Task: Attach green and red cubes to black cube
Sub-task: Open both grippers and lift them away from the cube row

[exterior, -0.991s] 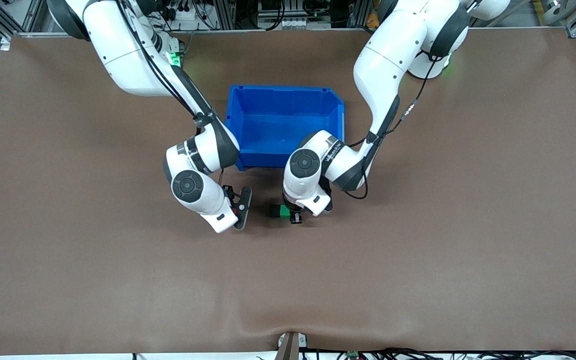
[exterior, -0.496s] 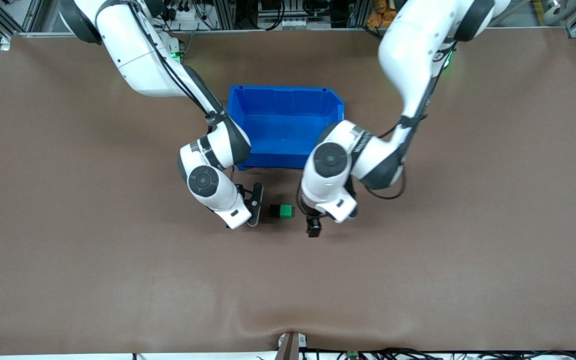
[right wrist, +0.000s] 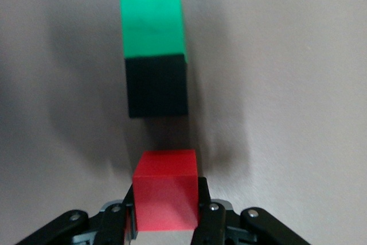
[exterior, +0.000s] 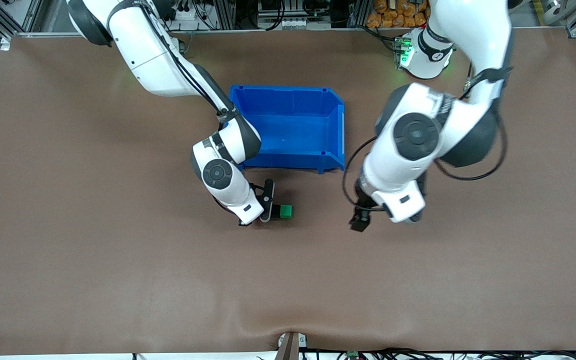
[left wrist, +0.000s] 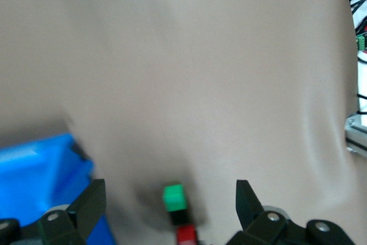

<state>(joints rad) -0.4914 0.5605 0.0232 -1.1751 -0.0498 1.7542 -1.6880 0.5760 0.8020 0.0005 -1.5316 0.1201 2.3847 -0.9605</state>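
A green cube (exterior: 284, 212) lies on the brown table, nearer to the front camera than the blue bin, joined to a black cube (right wrist: 157, 86). In the front view my right gripper hides little of the black cube. The right wrist view shows the green cube (right wrist: 152, 24) on the face of the black cube that is turned away from the gripper. My right gripper (exterior: 267, 207) is shut on the red cube (right wrist: 166, 196) and holds it low, a small gap from the black cube's free face. My left gripper (exterior: 359, 221) is open and empty, up over bare table toward the left arm's end. Its wrist view shows the green cube (left wrist: 174, 197), black cube (left wrist: 180, 217) and red cube (left wrist: 186, 234) in a row.
The blue bin (exterior: 288, 160) stands empty between the arms, farther from the front camera than the cubes, and its corner shows in the left wrist view (left wrist: 40, 170). Cables and a bracket (exterior: 290, 345) sit at the table's front edge.
My left gripper has let go of the green cube, risen and swung away toward the left arm's end. My right gripper has brought the red cube up close to the black cube.
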